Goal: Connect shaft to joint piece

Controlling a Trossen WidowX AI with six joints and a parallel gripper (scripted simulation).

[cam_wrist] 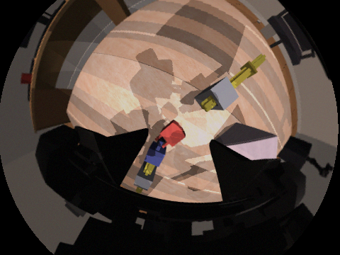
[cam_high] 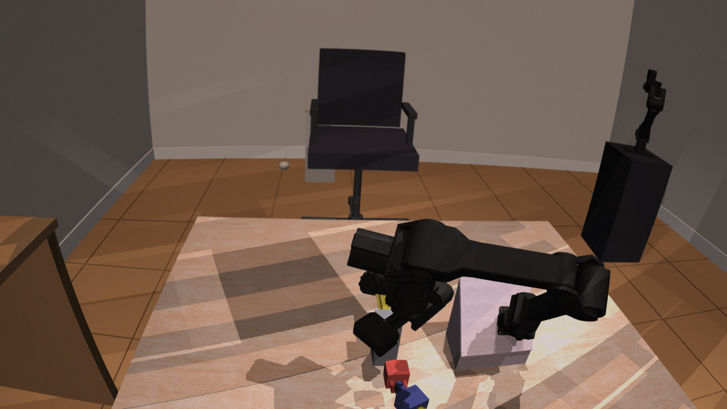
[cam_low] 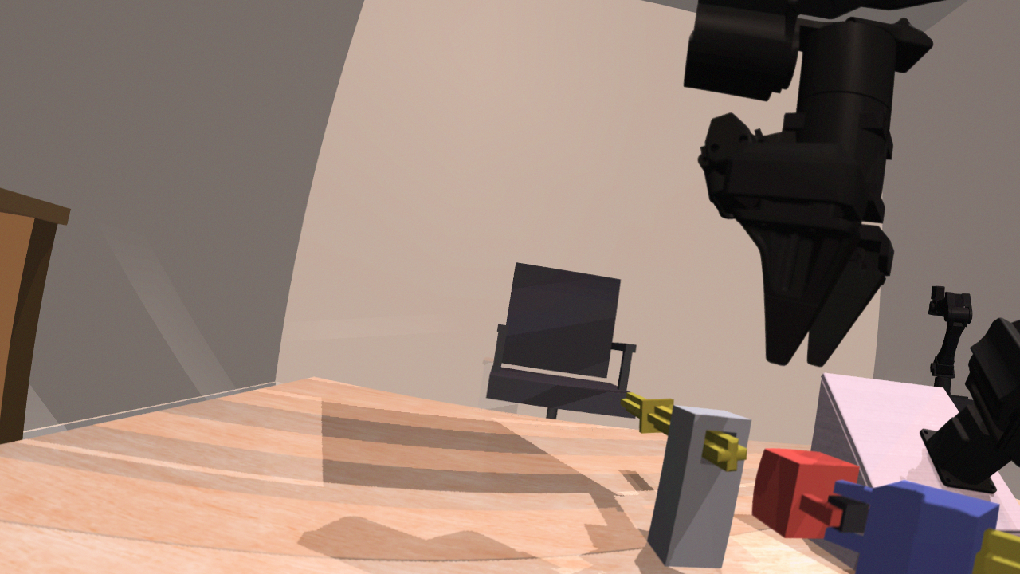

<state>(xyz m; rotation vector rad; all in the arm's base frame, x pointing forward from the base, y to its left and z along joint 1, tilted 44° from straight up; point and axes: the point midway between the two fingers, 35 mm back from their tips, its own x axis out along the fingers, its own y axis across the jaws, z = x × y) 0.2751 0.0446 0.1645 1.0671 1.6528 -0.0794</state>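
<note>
The red joint piece (cam_high: 396,374) (cam_low: 806,492) (cam_wrist: 172,133) is hinged to the blue fork (cam_high: 412,396) (cam_low: 927,528) (cam_wrist: 154,157) on the first yellow shaft (cam_low: 1002,553) (cam_wrist: 149,168). Its opening is not visible. The second yellow shaft (cam_high: 383,301) (cam_low: 656,415) (cam_wrist: 242,76) runs through the tall grey block (cam_high: 384,357) (cam_low: 693,499) (cam_wrist: 224,93). Its near end pokes out toward the joint piece, with a gap between them. A collar sits on its far part. My gripper (cam_high: 398,339) (cam_low: 797,362) (cam_wrist: 180,137) is open and empty, raised above the joint piece and touching nothing.
The first shaft's grey block (cam_wrist: 142,183) stands beyond the blue fork. The pale pink pedestal (cam_high: 488,317) (cam_low: 876,421) (cam_wrist: 256,146) carries the arm base, right of the shafts. The wooden table (cam_high: 188,305) (cam_low: 235,492) lies under everything. A chair (cam_high: 362,91) (cam_low: 563,320) stands behind it.
</note>
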